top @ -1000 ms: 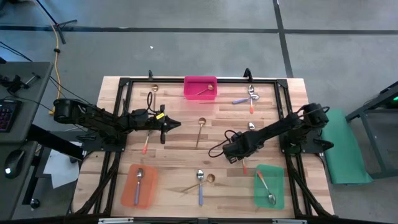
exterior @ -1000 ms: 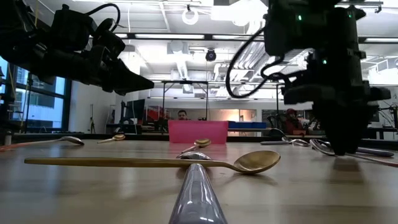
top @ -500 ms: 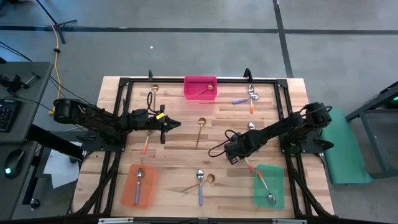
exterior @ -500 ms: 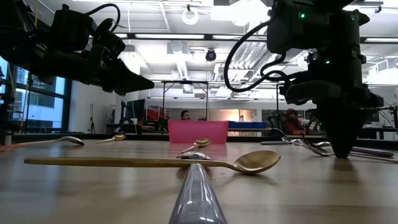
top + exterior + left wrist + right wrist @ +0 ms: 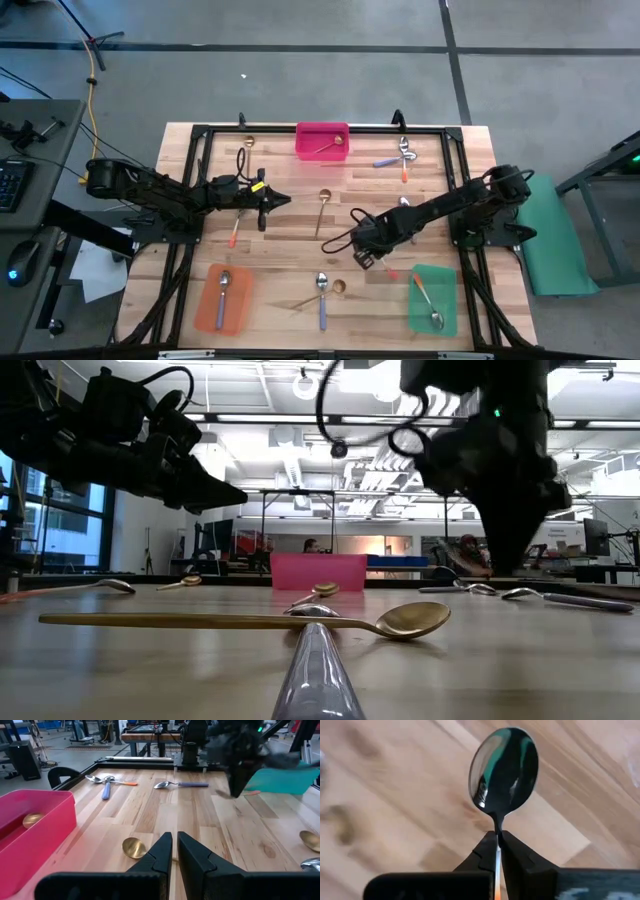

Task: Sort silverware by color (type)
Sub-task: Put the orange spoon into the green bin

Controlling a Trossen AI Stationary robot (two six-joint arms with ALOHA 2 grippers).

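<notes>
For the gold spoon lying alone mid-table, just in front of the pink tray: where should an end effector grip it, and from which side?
Grip the gold spoon about midway along its slim handle, coming straight down from above and closing across the handle's width. It lies flat with its bowl toward the pink tray. The handle is straight and narrow, with bare wood on both sides, while the rounded bowl would likely slip.

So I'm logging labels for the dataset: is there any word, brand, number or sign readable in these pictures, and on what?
None can be read.
The yellow tag on the left arm: too small to read.
The pink tray, orange tray and green tray: no print visible.
The spoon in the right gripper: no marking visible.
</notes>
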